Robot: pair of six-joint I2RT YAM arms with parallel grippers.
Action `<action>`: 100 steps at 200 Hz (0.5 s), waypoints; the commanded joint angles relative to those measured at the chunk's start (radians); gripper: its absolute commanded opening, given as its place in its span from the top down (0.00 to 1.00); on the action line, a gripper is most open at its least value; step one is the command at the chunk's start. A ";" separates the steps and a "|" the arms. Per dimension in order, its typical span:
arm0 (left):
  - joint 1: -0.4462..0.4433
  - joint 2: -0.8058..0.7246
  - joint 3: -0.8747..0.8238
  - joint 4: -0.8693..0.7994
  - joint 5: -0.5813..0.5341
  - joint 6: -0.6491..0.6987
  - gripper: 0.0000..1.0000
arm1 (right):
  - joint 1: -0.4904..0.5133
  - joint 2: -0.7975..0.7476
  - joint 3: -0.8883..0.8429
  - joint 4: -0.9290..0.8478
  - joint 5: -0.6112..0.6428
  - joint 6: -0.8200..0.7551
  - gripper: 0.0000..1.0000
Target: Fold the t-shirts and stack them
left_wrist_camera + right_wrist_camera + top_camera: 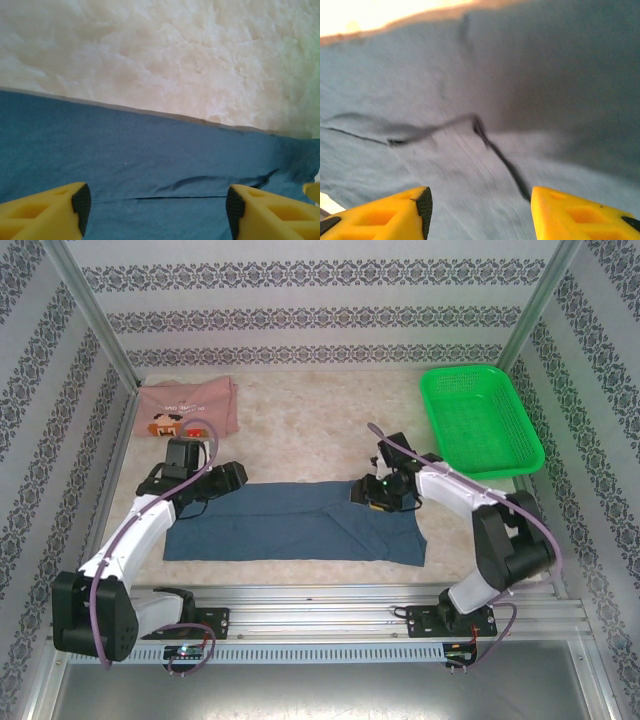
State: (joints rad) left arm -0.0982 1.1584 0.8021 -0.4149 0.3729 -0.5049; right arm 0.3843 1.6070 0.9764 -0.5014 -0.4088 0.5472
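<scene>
the plain slate-blue short-sleeved cloth t-shirt [300, 525] lies flat as a long band on the near half of the pale mottled table [300, 430], its long axis running left to right, parallel to the rail where the arms are bolted. the left gripper [236, 478] hangs over the band's far edge towards its left end, and the right gripper [363, 495] over the same edge, right of the middle, so from both the cloth spreads towards the bases. in the left wrist view the yellow fingers [55, 210] stand wide apart with nothing between them, the shirt's far hem crossing just beyond. in the right wrist view the fingers [395, 212] are likewise spread, over a dark overlapped fold line; that view is blurred, and i cannot tell whether the tips touch the cloth. any fold that shortens the band would have to run across its width, and each arm is nearer its own end. the dusty pink t-shirt with the pixel-art face print [190, 410] lies in the far left corner, well apart and nearer the left arm; the green plastic mesh basket [480, 420] sits far right
</scene>
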 commanded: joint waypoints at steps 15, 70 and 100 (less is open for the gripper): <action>-0.011 -0.088 0.051 -0.053 -0.012 0.047 0.11 | 0.039 0.131 0.118 -0.012 -0.004 -0.101 0.46; -0.011 -0.177 0.159 -0.243 -0.078 0.102 0.01 | 0.072 0.233 0.209 -0.070 0.065 -0.149 0.53; -0.009 -0.218 0.166 -0.291 -0.115 0.103 0.01 | 0.102 0.246 0.210 -0.093 0.088 -0.165 0.60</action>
State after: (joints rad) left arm -0.0986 0.9703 0.9447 -0.6044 0.3099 -0.4335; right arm 0.4572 1.8324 1.1648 -0.5480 -0.3584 0.4191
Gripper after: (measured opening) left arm 0.992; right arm 0.432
